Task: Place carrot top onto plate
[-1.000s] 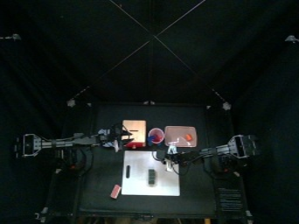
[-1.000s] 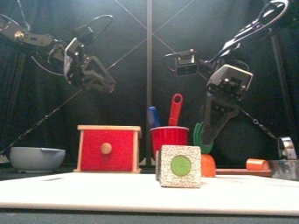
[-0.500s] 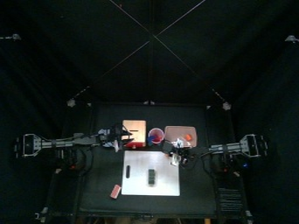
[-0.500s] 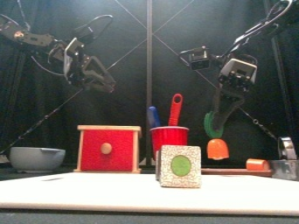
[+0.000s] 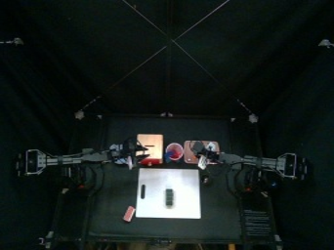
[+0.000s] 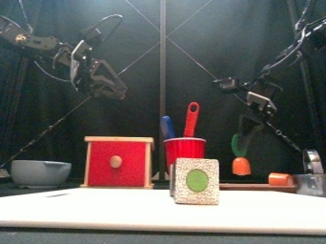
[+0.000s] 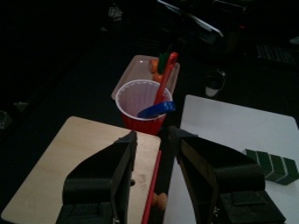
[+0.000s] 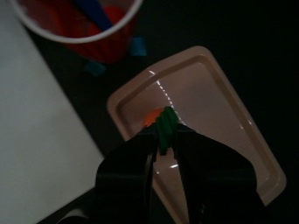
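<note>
The right gripper [image 6: 242, 152] is hanging over the right side of the table, clamped on the carrot top [image 6: 239, 158], green leafy end up between the jaws and orange stub pointing down. From the wrist camera the piece [image 8: 163, 125] is sitting right over the pink plate [image 8: 222, 96], which looks more like a rounded tray from that angle. In the front view the plate [image 6: 261, 186] is just a thin edge low on the right, and there's clearly air between the carrot and it.

So the step in hand, as I'm reading it, is the lowering and letting go. To do it well: come straight down, no more sideways swing, and aim for the middle of the plate and away from the rim nearest the red cup [image 6: 185, 151] with its utensils. Get the orange end touching or nearly touching before spreading the jaws, or it's going to bounce or roll off. There's another orange bit [image 6: 279, 178] near the plate; I can't really tell whether it's on it, so steer clear.

The left gripper [image 7: 165, 166] is parked up high on the left, jaws spread and empty, above the tan board [image 7: 70, 166].
</note>
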Available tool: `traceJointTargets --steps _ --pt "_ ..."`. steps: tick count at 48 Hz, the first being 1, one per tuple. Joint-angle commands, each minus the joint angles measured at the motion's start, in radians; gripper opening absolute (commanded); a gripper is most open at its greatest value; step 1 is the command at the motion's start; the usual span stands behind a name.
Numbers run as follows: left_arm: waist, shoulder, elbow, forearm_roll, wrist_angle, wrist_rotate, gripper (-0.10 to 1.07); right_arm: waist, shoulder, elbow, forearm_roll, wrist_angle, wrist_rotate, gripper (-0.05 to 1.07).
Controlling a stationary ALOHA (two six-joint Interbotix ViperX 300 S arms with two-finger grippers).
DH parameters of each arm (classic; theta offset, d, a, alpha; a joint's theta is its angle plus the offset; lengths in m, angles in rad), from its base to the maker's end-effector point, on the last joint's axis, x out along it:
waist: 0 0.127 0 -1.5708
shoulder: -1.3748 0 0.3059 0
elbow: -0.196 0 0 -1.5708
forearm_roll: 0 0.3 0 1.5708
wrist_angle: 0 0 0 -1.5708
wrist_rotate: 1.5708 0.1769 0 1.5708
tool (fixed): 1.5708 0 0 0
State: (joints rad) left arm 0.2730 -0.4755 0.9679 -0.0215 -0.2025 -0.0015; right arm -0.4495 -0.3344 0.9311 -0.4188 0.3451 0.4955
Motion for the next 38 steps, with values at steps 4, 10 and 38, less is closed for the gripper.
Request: traceJointTargets --steps 4,10,38 --pt "0.002 -0.003 -0.015 0.0 -0.011 0.005 0.76 -0.023 0.009 0.011 0.005 -0.04 0.0 0.67" --pt "0.003 -0.005 -0.015 0.0 -0.011 0.005 0.76 -0.021 0.012 0.015 0.021 -0.051 0.0 0.75" --pt "0.003 -0.003 -0.009 -0.002 -0.011 0.0 0.76 -0.02 -0.06 0.0 0.066 -0.08 0.0 1.0"
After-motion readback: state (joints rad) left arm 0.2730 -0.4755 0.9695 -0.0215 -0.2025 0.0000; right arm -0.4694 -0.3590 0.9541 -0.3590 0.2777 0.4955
